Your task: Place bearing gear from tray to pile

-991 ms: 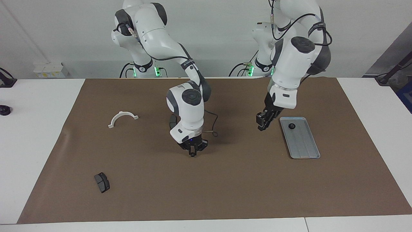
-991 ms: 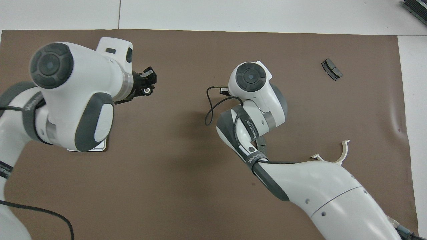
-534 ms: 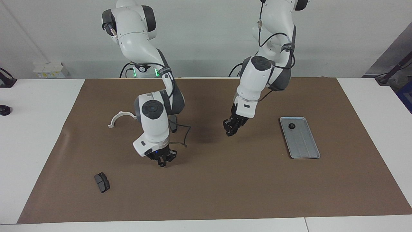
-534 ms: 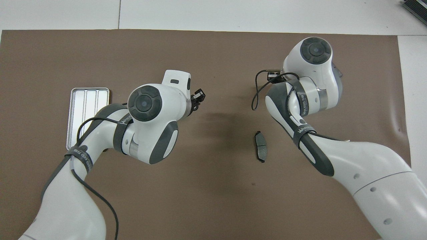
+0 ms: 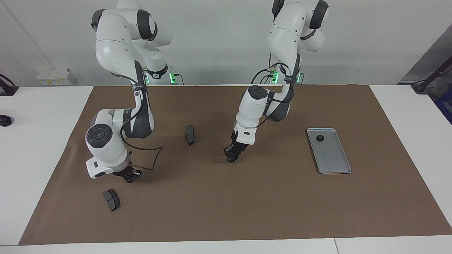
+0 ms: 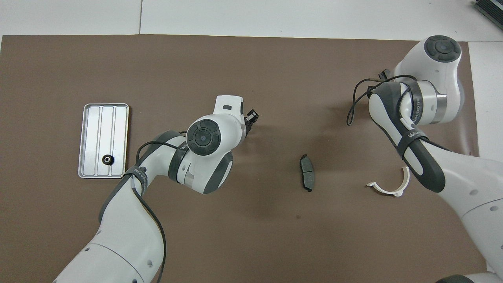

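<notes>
Hovering the left gripper (image 5: 231,157) over the brown mat (image 5: 247,204), well apart from the tray (image 5: 333,158) toward the right arm's end of the table; cannot tell whether closed, parted or carrying anything. Poising the right gripper (image 5: 132,175), most likely closed on something, low over the mat much farther from the tray in that same direction, just beside a dark brake pad (image 5: 112,199). Resting one small black gear (image 5: 320,138) in the tray, at its end nearer to the robots. Leaving a second brake pad (image 5: 190,134) flat on the mat between the two grippers, and a white half-ring bracket (image 6: 389,185) farther still from the tray.
</notes>
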